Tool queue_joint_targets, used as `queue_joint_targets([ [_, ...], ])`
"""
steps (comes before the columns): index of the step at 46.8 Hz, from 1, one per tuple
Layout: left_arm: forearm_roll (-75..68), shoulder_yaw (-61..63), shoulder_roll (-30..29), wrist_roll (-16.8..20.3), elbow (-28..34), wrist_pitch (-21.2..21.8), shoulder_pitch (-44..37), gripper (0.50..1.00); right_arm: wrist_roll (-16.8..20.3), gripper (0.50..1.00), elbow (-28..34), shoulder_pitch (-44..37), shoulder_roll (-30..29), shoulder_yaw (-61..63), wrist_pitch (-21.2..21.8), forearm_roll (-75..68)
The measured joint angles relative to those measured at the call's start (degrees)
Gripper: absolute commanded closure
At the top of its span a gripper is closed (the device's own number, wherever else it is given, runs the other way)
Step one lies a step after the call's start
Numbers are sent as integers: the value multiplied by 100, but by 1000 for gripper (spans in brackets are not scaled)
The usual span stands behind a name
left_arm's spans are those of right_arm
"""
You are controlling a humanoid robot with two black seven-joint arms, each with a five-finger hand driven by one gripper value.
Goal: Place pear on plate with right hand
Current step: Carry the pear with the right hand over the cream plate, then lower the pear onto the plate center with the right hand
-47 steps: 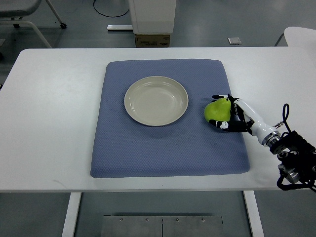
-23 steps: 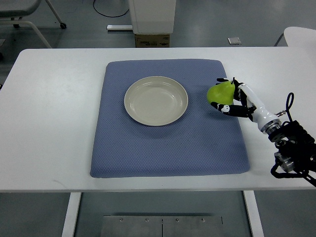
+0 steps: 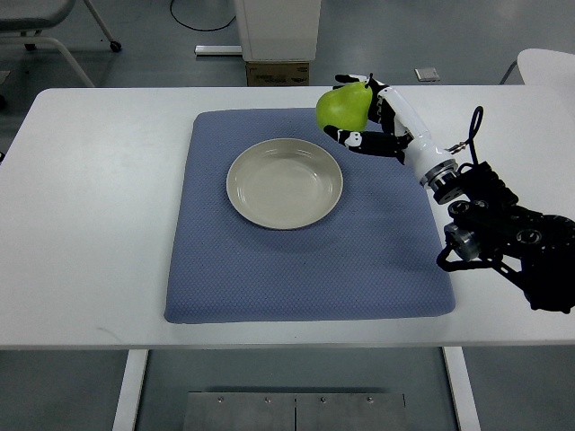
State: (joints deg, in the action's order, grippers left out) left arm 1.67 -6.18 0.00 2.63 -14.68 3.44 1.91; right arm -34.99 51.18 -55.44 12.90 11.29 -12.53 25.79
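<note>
Top view. The right hand point(image 3: 364, 115), a slender assembly of white shells and black jointed fingers point(image 3: 346, 138), is closed around the smooth, glossy yellow-green pear point(image 3: 341, 108); dark fingertips show above the fruit's narrow end and beneath its rounded base. The pear is held clear of the surface, over the far right part of the blue-grey padded fabric mat point(image 3: 305, 260), just beyond the rim of the plate and not above its bowl. The fruit's broad, rounded body points toward the picture's left; its tapering neck lies against the hand.

The shallow round cream ceramic plate point(image 3: 243, 202) lies on the mat, slightly left of the mat's centre and toward its far half. Its surface is plain and faintly glossy, with a raised rim around a flat well. The mat is a rounded-corner rectangle with a fine dotted weave and a soft, thickened edge. It rests on the smooth white rectangular counter point(image 3: 90, 224).

The right forearm runs from the hand through a metallic wrist ring to a bulky black housing point(image 3: 508, 242) with exposed cables, entering from the picture's right edge.

Beyond the counter, on the grey floor, stand a white column base point(image 3: 277, 27) and a small brown cardboard box point(image 3: 277, 74).
</note>
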Motion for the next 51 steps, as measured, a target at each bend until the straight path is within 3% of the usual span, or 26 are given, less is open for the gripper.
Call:
queue_joint_targets([
  [26,0,-3,0,0,0,1,-1,500,51,1000,-334,-336,-1264,-656,-14,9],
  [51,0,-3,0,0,0,3,1,500,264,1000,-1335,81,-1290,-1045,-15,246],
])
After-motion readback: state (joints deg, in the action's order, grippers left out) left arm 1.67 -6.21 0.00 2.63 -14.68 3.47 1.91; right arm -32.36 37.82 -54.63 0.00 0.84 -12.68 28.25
